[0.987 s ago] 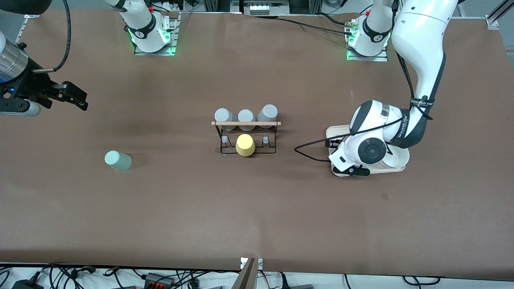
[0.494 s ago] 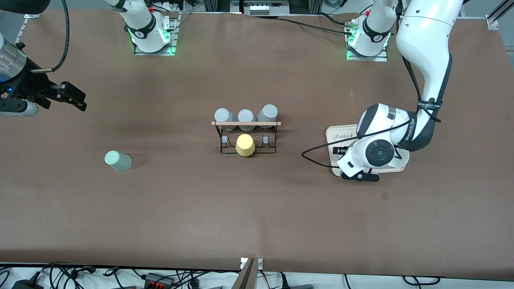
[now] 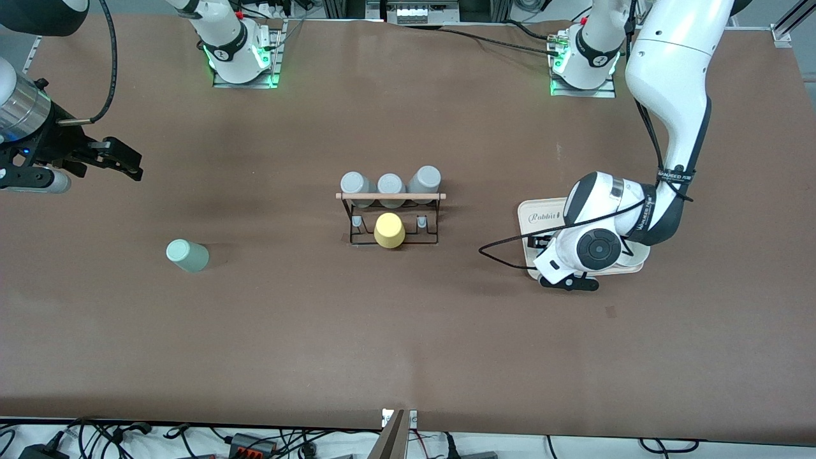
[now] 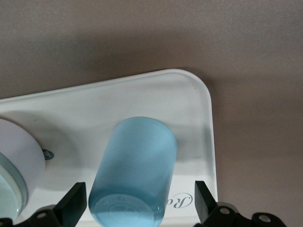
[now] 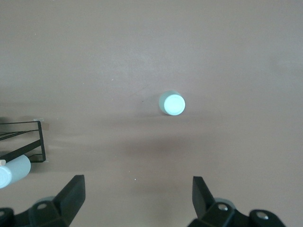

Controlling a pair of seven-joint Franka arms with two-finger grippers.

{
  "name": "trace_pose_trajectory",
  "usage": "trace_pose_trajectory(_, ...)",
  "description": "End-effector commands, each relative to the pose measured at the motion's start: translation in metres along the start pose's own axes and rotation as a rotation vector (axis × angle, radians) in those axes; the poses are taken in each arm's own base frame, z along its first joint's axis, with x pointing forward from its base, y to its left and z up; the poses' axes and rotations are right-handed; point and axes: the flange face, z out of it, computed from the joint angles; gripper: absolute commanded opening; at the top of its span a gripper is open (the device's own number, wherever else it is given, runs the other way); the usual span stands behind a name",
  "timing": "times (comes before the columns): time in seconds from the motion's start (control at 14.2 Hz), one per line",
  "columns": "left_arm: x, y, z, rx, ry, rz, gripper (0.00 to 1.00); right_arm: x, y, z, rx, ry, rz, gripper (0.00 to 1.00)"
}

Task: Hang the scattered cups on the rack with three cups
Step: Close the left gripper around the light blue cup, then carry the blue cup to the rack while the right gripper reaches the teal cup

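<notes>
Brown table, seen from the front. At its middle a black wire rack with a wooden rod on top; three grey cups hung along the row farther from the camera, a yellow cup on the nearer row. Toward the right arm's end, a mint cup upside down on the table, nearer the camera than the right gripper, which hangs above bare table with fingers spread and nothing between them. Toward the left arm's end, a cream tray under the left gripper, fingers hidden here by the wrist.

Left wrist view: blue cup standing upside down on the tray, framed by the two spread fingertips, apparently not touched. Beside it, part of a white bowl.

Right wrist view: mint cup well ahead of the wide-open fingertips; corner of the rack at the edge.
</notes>
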Motion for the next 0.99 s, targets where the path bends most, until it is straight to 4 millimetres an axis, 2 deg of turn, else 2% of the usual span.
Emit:
trace_pose_trajectory(0.0,0.003,-0.008,0.003,0.018,0.005,0.011,1.00,-0.001,-0.001,-0.006,-0.013,-0.001,-0.003,1.00)
trace_pose_trajectory(0.07,0.003,-0.008,0.002,0.018,0.007,0.011,0.84,-0.001,-0.001,-0.006,-0.013,-0.001,-0.003,1.00)
trace_pose_trajectory(0.14,0.004,-0.008,0.001,0.019,0.010,0.012,0.58,-0.001,-0.002,-0.006,-0.013,-0.001,-0.004,1.00)
trace_pose_trajectory(0.21,0.004,-0.007,0.000,0.017,0.012,0.012,0.28,-0.001,-0.002,-0.006,-0.014,-0.003,-0.004,1.00)
trace_pose_trajectory(0.28,0.004,-0.006,-0.002,0.018,0.013,0.011,0.08,-0.001,-0.001,-0.006,-0.014,-0.003,-0.003,1.00)
trace_pose_trajectory(0.35,0.003,-0.003,-0.004,0.018,0.015,0.015,0.01,-0.001,-0.001,-0.006,-0.014,-0.003,-0.004,1.00)
trace_pose_trajectory(0.56,0.000,0.016,-0.040,0.012,-0.002,0.033,0.01,-0.001,0.000,-0.005,-0.012,-0.005,-0.003,1.00)
trace_pose_trajectory(0.71,-0.010,0.060,-0.086,-0.018,0.025,0.078,0.01,-0.001,-0.001,-0.005,-0.014,-0.004,-0.003,1.00)
trace_pose_trajectory(0.85,-0.021,0.095,-0.121,-0.118,0.036,0.098,0.00,0.000,-0.001,-0.005,-0.012,-0.005,-0.003,1.00)
trace_pose_trajectory(0.92,-0.021,0.104,-0.139,-0.185,0.053,0.100,0.00,0.001,-0.002,-0.001,-0.015,-0.012,-0.006,1.00)
